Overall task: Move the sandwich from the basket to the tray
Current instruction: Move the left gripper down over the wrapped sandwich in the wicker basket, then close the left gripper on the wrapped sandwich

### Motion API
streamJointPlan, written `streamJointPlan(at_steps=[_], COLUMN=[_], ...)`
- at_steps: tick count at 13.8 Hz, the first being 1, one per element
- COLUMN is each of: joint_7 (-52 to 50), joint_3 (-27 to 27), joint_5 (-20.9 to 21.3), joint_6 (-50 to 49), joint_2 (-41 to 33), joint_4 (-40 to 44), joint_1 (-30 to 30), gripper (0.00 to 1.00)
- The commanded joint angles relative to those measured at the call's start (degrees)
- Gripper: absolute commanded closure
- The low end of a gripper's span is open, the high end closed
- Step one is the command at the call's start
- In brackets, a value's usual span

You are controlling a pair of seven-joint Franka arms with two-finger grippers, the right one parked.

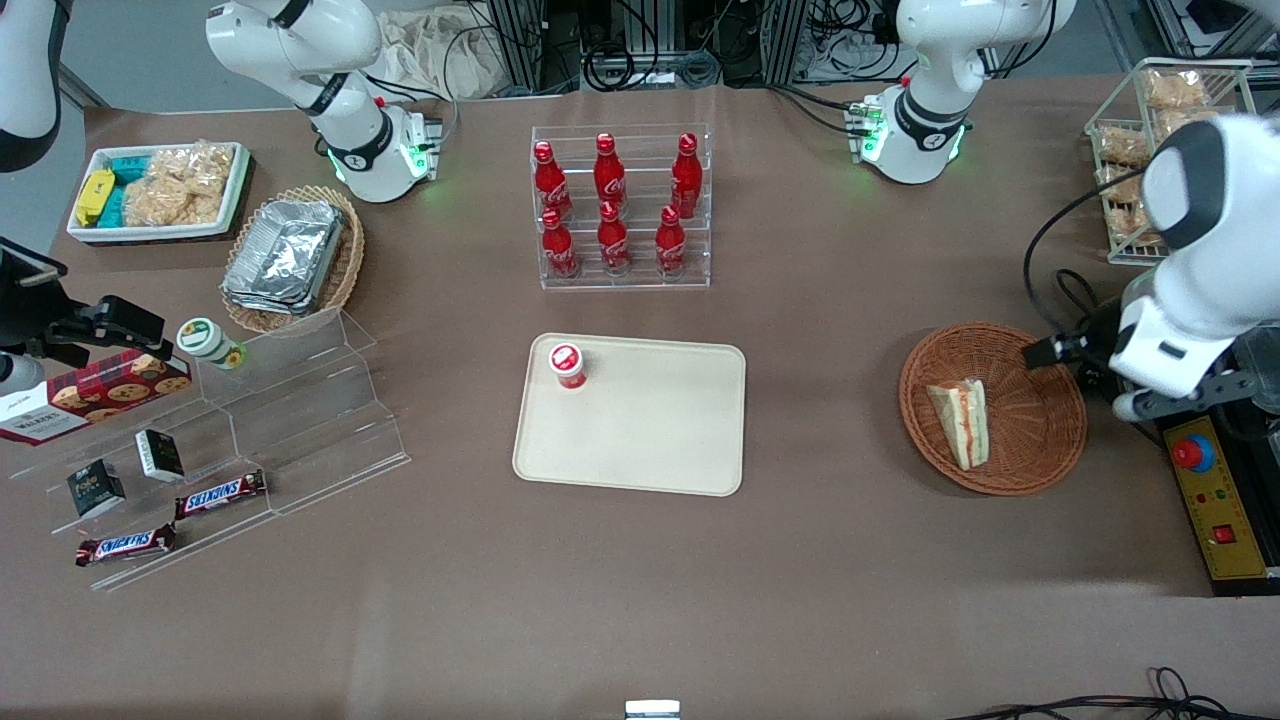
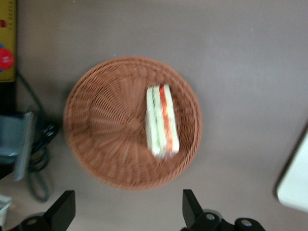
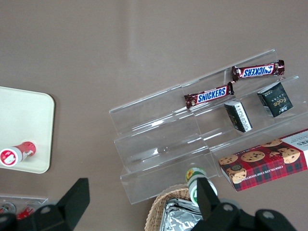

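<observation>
Hovering gripper point(image 2: 124, 211), seemingly above sandwich point(image 2: 162, 121)

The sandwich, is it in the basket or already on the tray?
In the basket: the sandwich lies on its woven floor. The open gripper hovers above. The tray carries only a bottle.

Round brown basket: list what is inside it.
The basket holds only the sandwich, lying on the weave nearer the tray. The weave under it is covered. The open gripper hangs above the basket's rim.
</observation>
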Motion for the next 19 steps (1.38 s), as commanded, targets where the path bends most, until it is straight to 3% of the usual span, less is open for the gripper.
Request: streamJointPlan(at_steps=[1,7,9,10,11,13,15,17,19], joint_7=[-4.3,-4.7,-5.2,-5.2,-5.2,-5.1,-5.1,-4.7,-4.0], joint_3=[-0.4,-0.3,-0.3,-0.3,-0.3,-0.2,-0.2,-0.2,-0.2], joint_5=[0.2,0.3,0.3,0.3,0.3,0.3,0.3,0.4,0.7], joint_6=[10.6,29.9,32.5,32.4,32.4,32.4,32.3,31.9,28.6], joint_2=[1.8,7.8,9.3,9.6,9.6,9.5,9.3,7.9,4.4], joint_4=[-6.7,-15.7,-16.7,-16.7,-16.8,-17.1,-17.2,-17.0,-16.0], joint_1=[-1.3,-1.5,-1.5,-1.8,-2.1,-2.3,-2.3,-2.3,-2.3], gripper=[0.00,0.00,0.00,0.05,0.17,0.52,0.75,0.89,0.94])
